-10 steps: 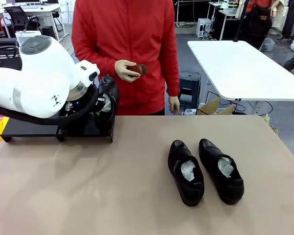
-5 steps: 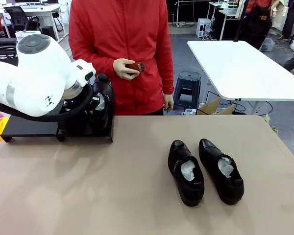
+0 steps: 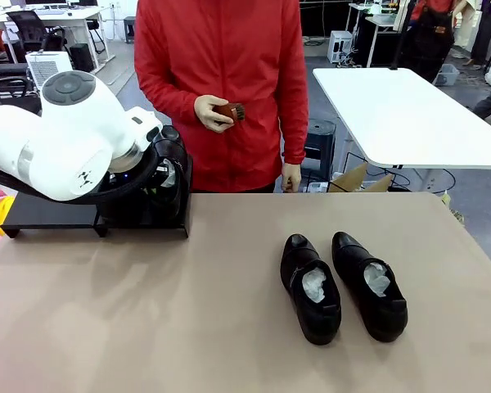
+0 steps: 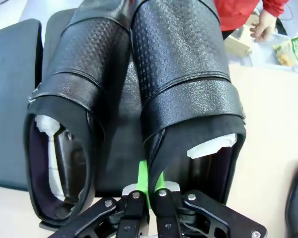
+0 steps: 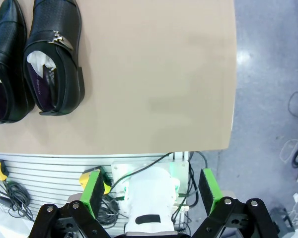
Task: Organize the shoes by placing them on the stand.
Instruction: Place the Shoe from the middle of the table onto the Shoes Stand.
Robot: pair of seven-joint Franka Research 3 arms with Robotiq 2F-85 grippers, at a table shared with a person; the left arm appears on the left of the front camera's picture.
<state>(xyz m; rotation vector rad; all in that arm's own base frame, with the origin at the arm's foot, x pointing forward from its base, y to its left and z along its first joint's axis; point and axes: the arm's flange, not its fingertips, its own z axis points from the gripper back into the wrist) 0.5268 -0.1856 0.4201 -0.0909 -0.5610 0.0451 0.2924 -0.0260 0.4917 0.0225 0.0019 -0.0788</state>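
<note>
Two shoes (image 4: 184, 64) at stand (image 3: 49, 214) edge, one clamped in left end effector (image 4: 149, 171); right end effector (image 5: 151, 186) wide.

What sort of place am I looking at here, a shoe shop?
Likely a robotics lab, not a shop: a white robot arm works at the table, with a white worktable and office chairs behind.

My big white left arm (image 3: 61, 143) is blocking the right half of the low black stand (image 3: 41, 214); its left half is lying free. Two shiny black leather shoes (image 3: 311, 288) are sitting on the tan table (image 3: 147, 311), bare all around.
</note>
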